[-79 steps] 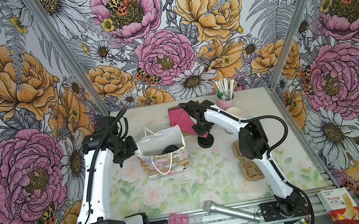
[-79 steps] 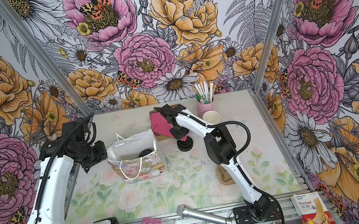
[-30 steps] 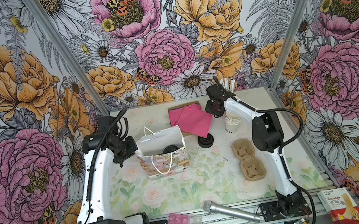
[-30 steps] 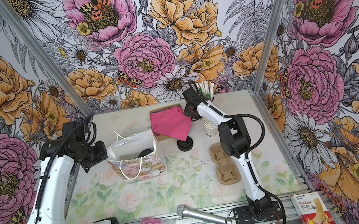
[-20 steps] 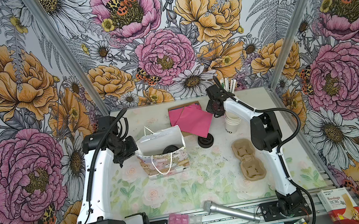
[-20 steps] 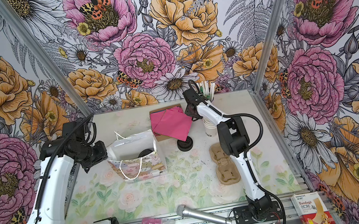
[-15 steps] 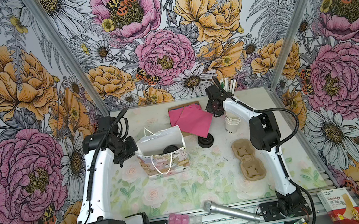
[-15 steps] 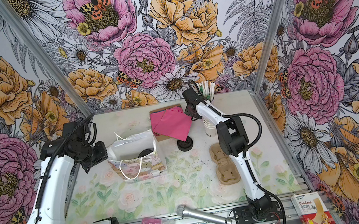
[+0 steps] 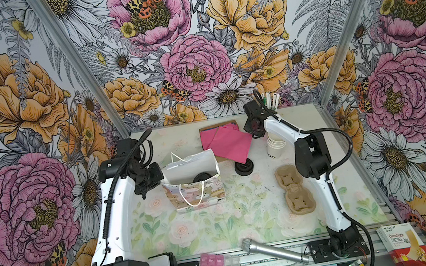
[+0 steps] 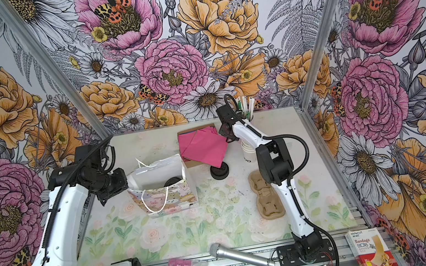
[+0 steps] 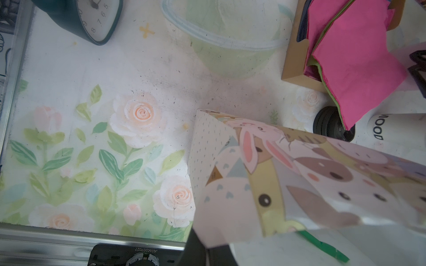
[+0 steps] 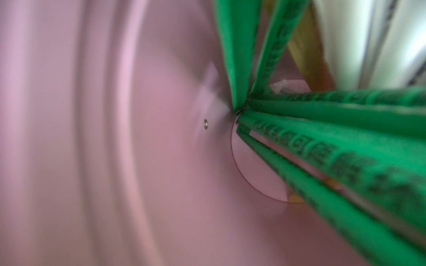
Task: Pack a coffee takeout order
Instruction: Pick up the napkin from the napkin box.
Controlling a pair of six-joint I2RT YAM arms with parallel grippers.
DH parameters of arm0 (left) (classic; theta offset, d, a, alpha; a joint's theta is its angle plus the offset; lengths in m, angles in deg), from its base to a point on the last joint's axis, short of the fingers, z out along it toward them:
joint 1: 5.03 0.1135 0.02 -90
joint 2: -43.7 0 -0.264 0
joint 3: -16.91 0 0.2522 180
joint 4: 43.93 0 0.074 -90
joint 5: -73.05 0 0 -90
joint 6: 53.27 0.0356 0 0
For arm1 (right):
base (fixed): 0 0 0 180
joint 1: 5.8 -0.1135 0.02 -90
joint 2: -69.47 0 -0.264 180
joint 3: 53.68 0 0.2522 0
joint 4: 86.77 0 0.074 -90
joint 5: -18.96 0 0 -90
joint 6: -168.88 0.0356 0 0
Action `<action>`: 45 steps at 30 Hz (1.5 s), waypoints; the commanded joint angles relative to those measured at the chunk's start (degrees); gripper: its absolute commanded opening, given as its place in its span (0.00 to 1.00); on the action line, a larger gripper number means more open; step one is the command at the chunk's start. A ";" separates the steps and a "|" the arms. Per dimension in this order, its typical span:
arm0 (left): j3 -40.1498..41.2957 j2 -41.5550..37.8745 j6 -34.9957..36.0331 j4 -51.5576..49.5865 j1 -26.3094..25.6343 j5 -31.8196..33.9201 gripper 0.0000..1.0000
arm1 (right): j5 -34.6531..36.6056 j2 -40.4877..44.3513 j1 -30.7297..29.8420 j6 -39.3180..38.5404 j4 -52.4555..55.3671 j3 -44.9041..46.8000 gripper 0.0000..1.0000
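A stack of white paper cups [image 9: 275,147] [image 10: 248,152] [image 11: 396,129] stands at the back right. A pink napkin [image 9: 229,141] [image 10: 204,146] [image 11: 355,57] hangs out of a cardboard holder over a stack of black lids [image 9: 244,167] [image 10: 219,172] [image 11: 329,124]. One black lid [image 9: 202,176] [image 10: 171,181] lies inside the patterned gift bag [image 9: 194,184] [image 10: 163,190] [image 11: 299,184]. My left gripper [image 9: 155,177] [image 10: 122,182] [image 11: 207,253] is shut on the bag's side edge. My right gripper [image 9: 257,116] [image 10: 229,122] is at the pink straw cup [image 12: 138,138]. Its fingers are hidden.
Green wrapped straws [image 12: 322,142] [image 9: 273,99] fill the pink cup. A brown pulp carrier [image 9: 293,187] lies by the right arm. A microphone [image 9: 271,251] and a pink case [image 9: 219,260] lie at the front rail. A clock [image 11: 92,18] and a pale green bowl [image 11: 221,34] sit behind the bag.
The right arm has gone from the napkin and lids back to the straw cup, leaving the napkin draped there; in the last second it hardly moves. The left arm stays still.
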 commanded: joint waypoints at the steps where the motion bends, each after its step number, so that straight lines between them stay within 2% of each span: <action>1: 0.96 0.09 0.99 -0.38 -0.21 1.51 0.06 | -0.86 -2.34 -0.29 2.01 2.51 -0.85 0.36; 13: 0.60 0.51 0.99 -0.34 -0.15 1.60 0.06 | 2.92 0.86 -1.37 0.79 4.70 0.22 0.38; 22: 0.56 1.14 0.93 -0.03 -0.15 1.51 0.06 | 2.69 0.98 -1.72 1.34 5.30 0.54 0.38; 31: 0.84 1.23 0.98 0.06 -0.11 1.69 0.06 | 0.00 -0.95 -2.03 4.39 5.25 -1.47 0.31; 36: 0.79 1.42 0.93 0.19 -0.13 1.65 0.06 | -1.04 -1.43 -2.16 5.83 5.29 -2.13 0.20; 43: 0.77 1.89 1.08 0.57 -0.07 1.29 0.06 | 0.08 -0.16 -2.78 4.65 5.47 -1.01 0.19; 45: 0.72 2.02 1.08 0.67 -0.11 1.26 0.06 | -0.04 -0.14 -2.69 4.66 5.47 -0.84 0.13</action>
